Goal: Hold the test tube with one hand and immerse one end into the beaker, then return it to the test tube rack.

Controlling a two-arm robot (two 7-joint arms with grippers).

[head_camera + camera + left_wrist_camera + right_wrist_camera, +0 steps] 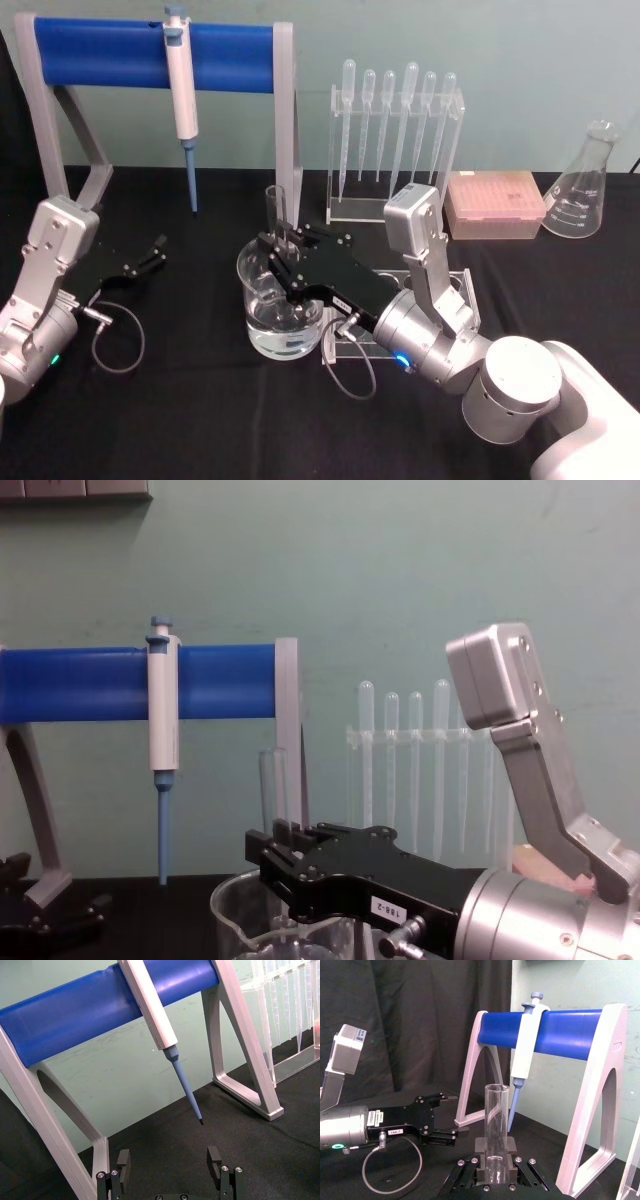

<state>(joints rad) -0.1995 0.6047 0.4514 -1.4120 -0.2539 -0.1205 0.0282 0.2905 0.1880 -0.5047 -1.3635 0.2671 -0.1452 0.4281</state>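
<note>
The test tube [276, 205] stands upright, and my right gripper [283, 243] is shut on it at mid-height. Its lower part reaches below the rim of the beaker [252, 300], which holds clear liquid. I cannot tell how deep the tip sits. In the right wrist view the test tube [496, 1120] rises from between the right gripper [496, 1162] fingers. The chest view shows the test tube [270, 780] above the right gripper [285, 852] and the beaker [232, 905] rim. My left gripper [152, 253] is held open above the left of the table, empty; the left gripper [169, 1162] jaws stand apart.
A blue-and-white micropipette [184, 90] hangs on the blue-barred stand [100, 52] behind the beaker. A rack of plastic pipettes [395, 140], a pink tip box [495, 205] and a conical flask [580, 190] stand at the back right. A clear stand [455, 285] sits under my right arm.
</note>
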